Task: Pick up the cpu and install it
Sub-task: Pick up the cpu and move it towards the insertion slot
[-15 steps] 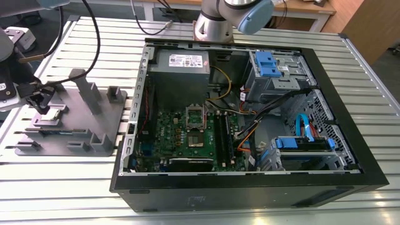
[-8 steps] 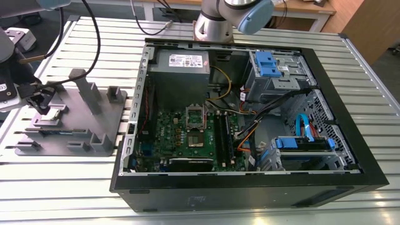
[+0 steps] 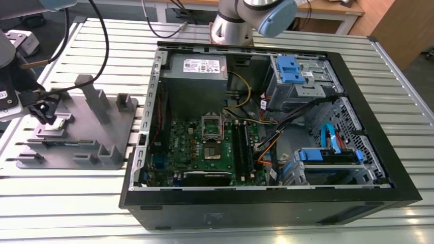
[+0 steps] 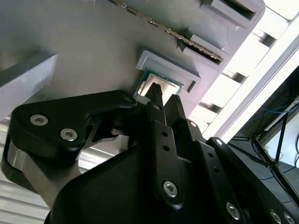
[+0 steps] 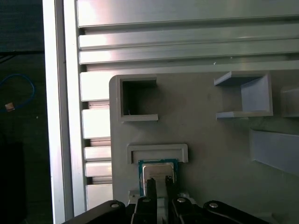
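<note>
Cpu (image 5: pixel 156 167) lies in grey fixture (image 5: pixel 210 149) on slatted table (image 3: pixel 81 203), gripper (image 5: pixel 159 181) apparently closed above it.

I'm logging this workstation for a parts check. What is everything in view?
cpu: one, silver-grey, in a fixture pocket beneath the gripper.
fixture: one, grey, on the table, exterior view's left.
computer case: one, black, open, exterior view's right.
circuit board: one, green, inside the case.
drive latches: two, blue, inside the case.
table: one, silver slats, under everything.
arms: two, silver and blue, one behind the case, one at exterior view's left.
gripper: one, black, over the cpu.
</note>
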Motion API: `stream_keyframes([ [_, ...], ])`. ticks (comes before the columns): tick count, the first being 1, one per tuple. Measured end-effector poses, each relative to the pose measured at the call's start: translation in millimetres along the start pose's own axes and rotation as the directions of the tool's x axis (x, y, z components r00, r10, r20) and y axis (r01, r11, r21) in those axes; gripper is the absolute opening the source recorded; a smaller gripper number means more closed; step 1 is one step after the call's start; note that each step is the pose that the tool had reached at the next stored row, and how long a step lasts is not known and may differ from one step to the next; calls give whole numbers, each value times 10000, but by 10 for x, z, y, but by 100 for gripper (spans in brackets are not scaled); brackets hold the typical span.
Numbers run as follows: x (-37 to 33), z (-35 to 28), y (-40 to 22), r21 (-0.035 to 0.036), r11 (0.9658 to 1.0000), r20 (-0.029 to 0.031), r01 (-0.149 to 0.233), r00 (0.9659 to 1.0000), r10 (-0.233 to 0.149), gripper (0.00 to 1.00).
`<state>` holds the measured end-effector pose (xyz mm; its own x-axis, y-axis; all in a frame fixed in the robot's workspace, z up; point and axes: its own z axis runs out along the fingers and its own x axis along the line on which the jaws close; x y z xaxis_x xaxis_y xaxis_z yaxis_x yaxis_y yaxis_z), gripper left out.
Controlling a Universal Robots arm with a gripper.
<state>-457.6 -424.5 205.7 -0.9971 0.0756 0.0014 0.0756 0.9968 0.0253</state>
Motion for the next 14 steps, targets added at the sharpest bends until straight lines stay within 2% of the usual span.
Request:
stream_keyframes([
  [1, 0, 0, 0, 0, 10000, 1, 0, 10000, 0, 23],
  [3, 0, 0, 0, 0, 10000, 0, 0, 10000, 0, 35],
  [4, 0, 0, 0, 0, 10000, 1, 0, 10000, 0, 35],
  [5, 0, 1, 0, 0, 10000, 1, 0, 10000, 0, 41],
  [8, 0, 1, 0, 0, 10000, 1, 0, 10000, 0, 47],
  [9, 0, 1, 0, 0, 10000, 1, 0, 10000, 0, 53],
  [14, -1, 25, 0, -2, 10000, 2, 0, 10000, 0, 53],
])
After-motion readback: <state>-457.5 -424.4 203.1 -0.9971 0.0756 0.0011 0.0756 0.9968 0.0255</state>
